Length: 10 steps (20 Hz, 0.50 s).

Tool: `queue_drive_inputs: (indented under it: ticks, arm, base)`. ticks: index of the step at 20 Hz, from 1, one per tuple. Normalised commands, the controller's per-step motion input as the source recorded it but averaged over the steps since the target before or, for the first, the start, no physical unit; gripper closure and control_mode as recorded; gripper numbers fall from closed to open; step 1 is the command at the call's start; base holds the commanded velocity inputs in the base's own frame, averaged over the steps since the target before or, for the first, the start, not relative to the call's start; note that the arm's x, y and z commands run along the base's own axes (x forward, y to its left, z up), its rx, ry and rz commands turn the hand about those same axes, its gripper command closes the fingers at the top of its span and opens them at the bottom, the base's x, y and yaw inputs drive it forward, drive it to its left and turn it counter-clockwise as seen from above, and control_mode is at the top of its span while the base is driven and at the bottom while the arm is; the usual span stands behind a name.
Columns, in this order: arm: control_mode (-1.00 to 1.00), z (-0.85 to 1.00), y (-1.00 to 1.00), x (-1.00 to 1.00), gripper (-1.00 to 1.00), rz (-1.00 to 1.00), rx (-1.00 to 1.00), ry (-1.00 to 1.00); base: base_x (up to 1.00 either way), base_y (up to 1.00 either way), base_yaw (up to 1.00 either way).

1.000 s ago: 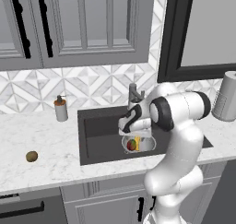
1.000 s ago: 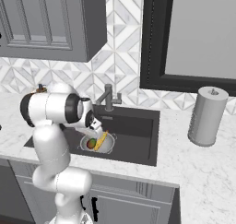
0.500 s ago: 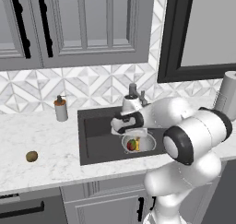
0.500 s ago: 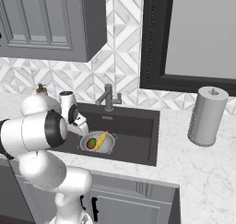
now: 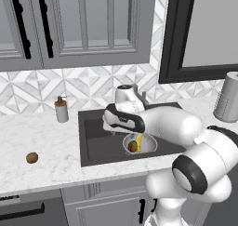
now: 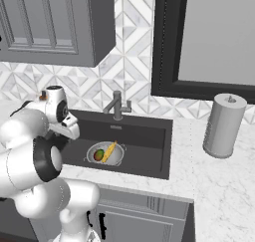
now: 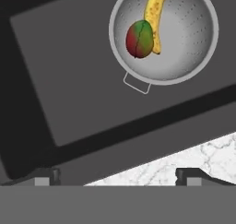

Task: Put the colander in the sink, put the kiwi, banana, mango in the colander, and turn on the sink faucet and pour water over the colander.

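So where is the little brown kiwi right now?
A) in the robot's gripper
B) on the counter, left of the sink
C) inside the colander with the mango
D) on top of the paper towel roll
B: the kiwi lies alone on the white counter, left of the sink, while the colander holds just the mango and banana.

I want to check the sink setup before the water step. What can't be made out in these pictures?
- Left base view: the arm hides most of the sink faucet, so its lever can't be read.
- Hand view: the picture's top edge cuts off the banana and the colander rim.
- Right base view: the sink drain is not visible; the colander may cover it.
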Motion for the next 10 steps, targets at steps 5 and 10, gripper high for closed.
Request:
queue_drive_inputs:
  ticks: [5,10]
  arm:
    - [-1.0,0.34,0.58,-0.26,-1.0,0.0,0.04,0.15]
    - [-1.0,0.02,0.51,-0.16,-1.0,0.0,0.03,0.1]
  base:
    - [0.0,0.0,0.0]
    - [0.0,0.0,0.0]
